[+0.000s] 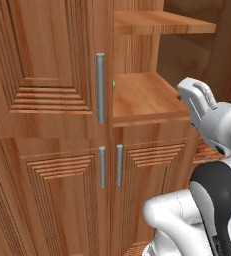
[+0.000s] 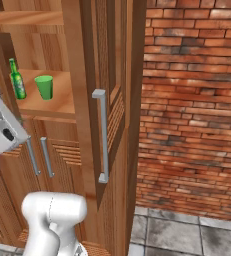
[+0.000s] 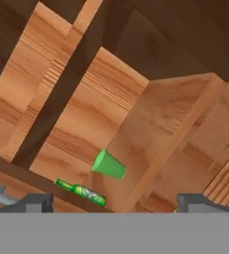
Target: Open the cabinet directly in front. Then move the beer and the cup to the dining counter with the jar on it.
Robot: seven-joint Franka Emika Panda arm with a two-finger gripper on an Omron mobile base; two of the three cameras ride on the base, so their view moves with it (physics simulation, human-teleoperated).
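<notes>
1. The gripper (image 3: 113, 203) stands wide apart, holding nothing.
2. In the hand view the cup (image 3: 109, 165) lies toward 12 o'clock of the fingertips, the beer (image 3: 81, 192) at 10.
3. Both sit on a shelf of the cabinet (image 2: 94, 75), its right door swung open.

Cabinet (image 2: 87, 75) reddish-brown wood, stepped panel grooves, grey bar handles (image 1: 100, 87). Beer (image 2: 17, 80) green bottle with pale mark. Cup (image 2: 44, 87) plain bright green. Wall (image 2: 192, 100) red-brown brick, pale mortar. Floor (image 2: 187, 235) grey stone tiles.
</notes>
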